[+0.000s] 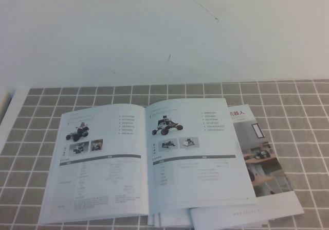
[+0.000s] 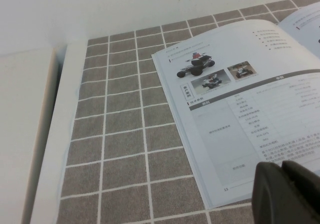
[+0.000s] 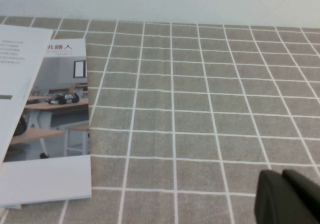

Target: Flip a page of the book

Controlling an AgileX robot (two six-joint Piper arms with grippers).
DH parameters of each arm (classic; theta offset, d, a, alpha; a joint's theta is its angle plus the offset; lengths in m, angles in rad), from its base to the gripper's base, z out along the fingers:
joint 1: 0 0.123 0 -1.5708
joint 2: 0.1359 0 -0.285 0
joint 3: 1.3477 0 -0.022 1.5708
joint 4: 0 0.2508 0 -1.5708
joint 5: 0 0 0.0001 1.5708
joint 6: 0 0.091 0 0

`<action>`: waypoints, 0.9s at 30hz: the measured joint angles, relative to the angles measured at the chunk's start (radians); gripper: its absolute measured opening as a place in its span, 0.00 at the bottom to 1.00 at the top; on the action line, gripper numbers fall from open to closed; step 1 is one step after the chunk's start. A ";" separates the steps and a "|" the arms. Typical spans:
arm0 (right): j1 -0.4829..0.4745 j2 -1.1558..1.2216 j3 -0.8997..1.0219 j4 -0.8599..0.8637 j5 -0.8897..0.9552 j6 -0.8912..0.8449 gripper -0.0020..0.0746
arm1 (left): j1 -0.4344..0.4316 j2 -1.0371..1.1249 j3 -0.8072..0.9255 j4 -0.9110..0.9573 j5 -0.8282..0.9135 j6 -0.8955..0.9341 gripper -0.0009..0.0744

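Observation:
The book (image 1: 146,160) lies open and flat on the grey tiled cloth. Its right-hand page (image 1: 198,155) shows a black wheeled rover, thumbnails, a bullet list and a dark-barred table. The left-hand page also shows in the left wrist view (image 2: 240,98). Neither gripper shows in the high view. In the left wrist view my left gripper (image 2: 282,176) hovers in front of the near edge of the left-hand page, fingers together and empty. In the right wrist view my right gripper (image 3: 282,181) is over bare cloth to the right of the book, fingers together and empty.
A brochure (image 1: 262,158) with a room photo and Chinese characters lies under the book's right side and also shows in the right wrist view (image 3: 55,114). Loose white sheets (image 1: 226,217) stick out at the front. A white ledge (image 2: 55,134) borders the cloth on the left.

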 joint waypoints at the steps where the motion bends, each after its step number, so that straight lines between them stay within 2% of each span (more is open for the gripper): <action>1: 0.000 0.000 0.000 -0.002 0.000 0.000 0.02 | 0.000 0.000 0.000 0.000 0.000 0.002 0.01; 27: 0.000 0.000 0.000 -0.018 0.000 0.000 0.02 | 0.000 0.000 0.000 0.008 0.000 0.020 0.01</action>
